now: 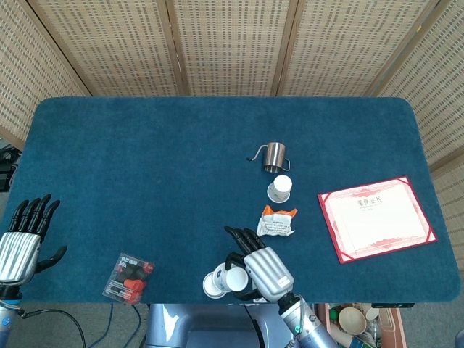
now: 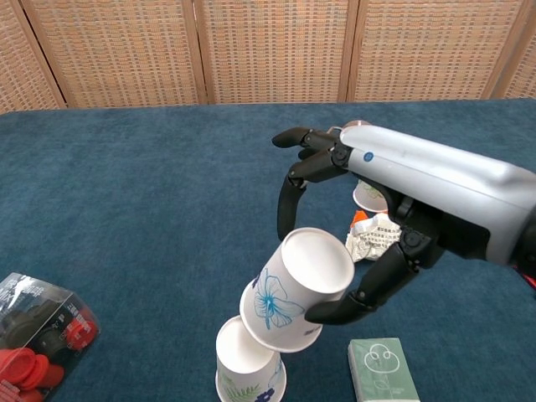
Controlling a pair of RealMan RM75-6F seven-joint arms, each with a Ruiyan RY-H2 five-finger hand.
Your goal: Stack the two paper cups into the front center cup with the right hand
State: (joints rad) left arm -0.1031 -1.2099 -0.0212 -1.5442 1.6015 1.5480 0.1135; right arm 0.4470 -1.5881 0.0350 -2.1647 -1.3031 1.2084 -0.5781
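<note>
My right hand (image 2: 394, 226) (image 1: 262, 272) grips a white paper cup with a blue flower (image 2: 295, 289) (image 1: 233, 278), tilted, mouth down and to the left. Its mouth sits just over the upturned base of the front center cup (image 2: 248, 373) (image 1: 212, 284), which stands upside down at the table's front edge. Whether the two touch is unclear. A second loose paper cup (image 1: 280, 188) (image 2: 372, 195) stands farther back, partly hidden behind my forearm in the chest view. My left hand (image 1: 23, 241) hovers at the far left edge, fingers spread, holding nothing.
A steel pitcher (image 1: 272, 156) stands behind the far cup. A crumpled wrapper (image 1: 277, 221) (image 2: 375, 234) lies between the cups. A green box (image 2: 382, 370) sits right of the front cup, a red packet (image 1: 128, 278) (image 2: 33, 331) at front left, a certificate (image 1: 375, 217) at right.
</note>
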